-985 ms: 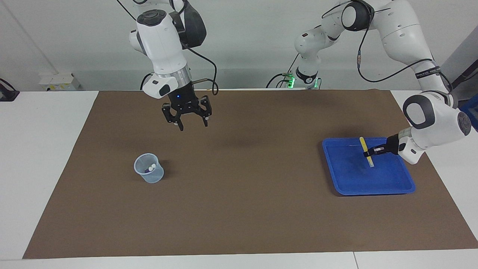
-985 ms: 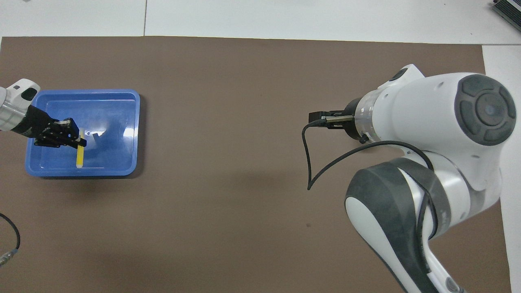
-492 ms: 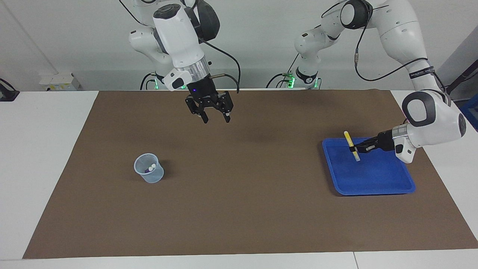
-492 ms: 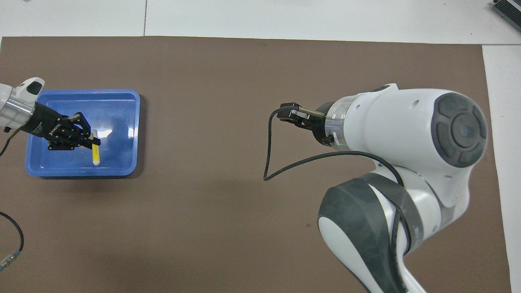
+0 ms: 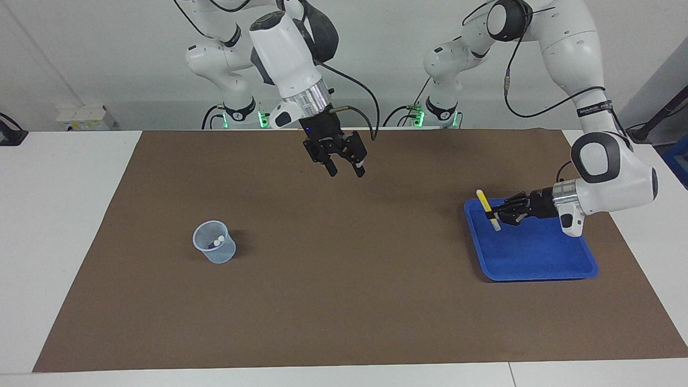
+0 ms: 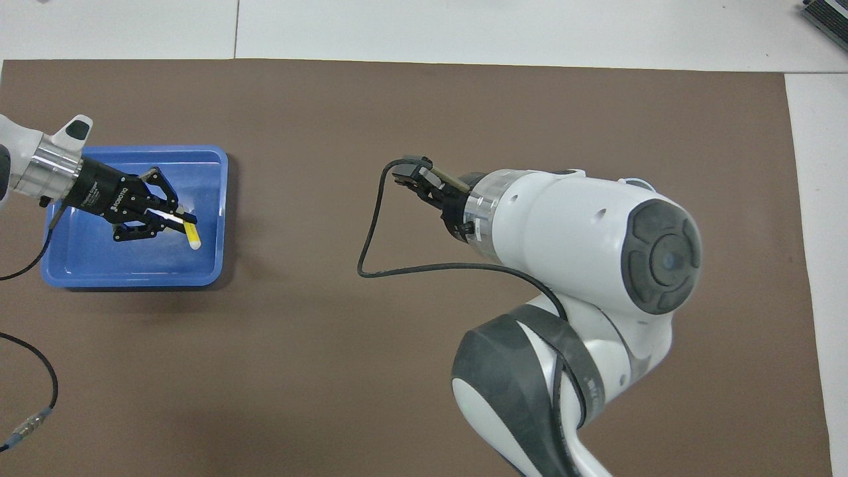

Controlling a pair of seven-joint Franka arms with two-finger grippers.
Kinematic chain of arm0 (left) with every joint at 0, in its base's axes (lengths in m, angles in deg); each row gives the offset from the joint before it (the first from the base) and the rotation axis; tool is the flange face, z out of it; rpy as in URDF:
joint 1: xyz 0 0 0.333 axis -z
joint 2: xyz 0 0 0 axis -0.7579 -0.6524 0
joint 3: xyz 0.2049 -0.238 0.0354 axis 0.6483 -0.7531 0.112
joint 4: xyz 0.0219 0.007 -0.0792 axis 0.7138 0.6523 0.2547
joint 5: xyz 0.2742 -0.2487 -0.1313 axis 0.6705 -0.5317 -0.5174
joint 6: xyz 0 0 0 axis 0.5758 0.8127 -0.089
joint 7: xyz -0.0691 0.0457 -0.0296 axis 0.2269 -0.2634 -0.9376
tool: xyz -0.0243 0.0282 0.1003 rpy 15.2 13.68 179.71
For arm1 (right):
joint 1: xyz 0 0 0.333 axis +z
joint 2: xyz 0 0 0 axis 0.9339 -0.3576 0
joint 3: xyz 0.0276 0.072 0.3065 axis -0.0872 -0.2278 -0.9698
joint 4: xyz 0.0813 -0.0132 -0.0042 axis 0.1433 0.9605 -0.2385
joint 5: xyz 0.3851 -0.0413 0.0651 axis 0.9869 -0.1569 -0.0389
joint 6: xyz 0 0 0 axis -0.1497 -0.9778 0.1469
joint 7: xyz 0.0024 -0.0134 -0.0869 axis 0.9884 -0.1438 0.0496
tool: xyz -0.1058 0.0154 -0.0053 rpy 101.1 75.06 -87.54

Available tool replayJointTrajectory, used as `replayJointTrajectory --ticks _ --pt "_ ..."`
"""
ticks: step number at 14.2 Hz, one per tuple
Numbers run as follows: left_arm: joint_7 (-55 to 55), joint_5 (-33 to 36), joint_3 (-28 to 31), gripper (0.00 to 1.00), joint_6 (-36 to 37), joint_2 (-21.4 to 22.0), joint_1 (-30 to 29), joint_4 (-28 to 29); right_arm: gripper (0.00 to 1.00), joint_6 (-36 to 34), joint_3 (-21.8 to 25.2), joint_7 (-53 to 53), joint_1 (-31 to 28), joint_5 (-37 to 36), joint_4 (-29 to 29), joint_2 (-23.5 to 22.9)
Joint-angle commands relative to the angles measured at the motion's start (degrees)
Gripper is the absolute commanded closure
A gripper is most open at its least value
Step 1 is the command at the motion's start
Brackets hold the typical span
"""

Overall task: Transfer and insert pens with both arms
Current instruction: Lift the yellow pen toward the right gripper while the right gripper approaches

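My left gripper [image 5: 491, 216] is shut on the yellow pen [image 5: 482, 200] and holds it tilted in the air over the edge of the blue tray [image 5: 537, 269] that faces the middle of the table. From overhead the same pen [image 6: 191, 234] sticks out past the left gripper [image 6: 183, 222] above the tray [image 6: 132, 278]. My right gripper [image 5: 346, 172] hangs open and empty, high over the middle of the brown mat. A clear cup [image 5: 215, 248] toward the right arm's end holds two pens with whitish caps [image 5: 218, 239]; one looks purple. The right arm hides that cup from overhead.
The brown mat [image 5: 344, 301] covers most of the white table. The right arm's bulky wrist [image 6: 583, 238] and its looping black cable [image 6: 371, 232] hang over the mat's middle. A cable [image 6: 26, 397] hangs in a loop from the left arm.
The left gripper has lifted the yellow pen and carried it toward the middle of the table. The right gripper has swung from over the cup's end to over the middle, still open.
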Motion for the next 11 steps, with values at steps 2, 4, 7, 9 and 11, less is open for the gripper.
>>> replayJointTrajectory --ticks 2,4,7,9,11 --pt "7.1 -5.3 0.3 1.00 0.8 0.9 1.8 0.4 0.14 4.5 -0.2 -1.4 1.1 1.7 0.1 -2.1" --pt "8.6 -7.6 0.4 1.00 0.5 0.9 2.3 0.6 0.14 6.8 -0.2 -2.3 2.4 1.8 -0.3 -3.4" --pt "12.9 -11.7 0.4 1.00 0.1 1.2 4.5 0.8 0.14 10.3 -0.2 -4.4 4.0 1.9 -0.6 -5.5" --pt "14.7 -14.5 0.3 1.00 -0.7 1.3 5.9 1.0 0.14 10.4 -0.2 -5.9 5.1 2.0 -1.1 -5.7" --pt "16.7 -16.7 0.3 1.00 -2.3 1.2 8.0 1.0 0.14 11.1 -0.2 -7.4 5.5 1.9 -2.3 -7.3"
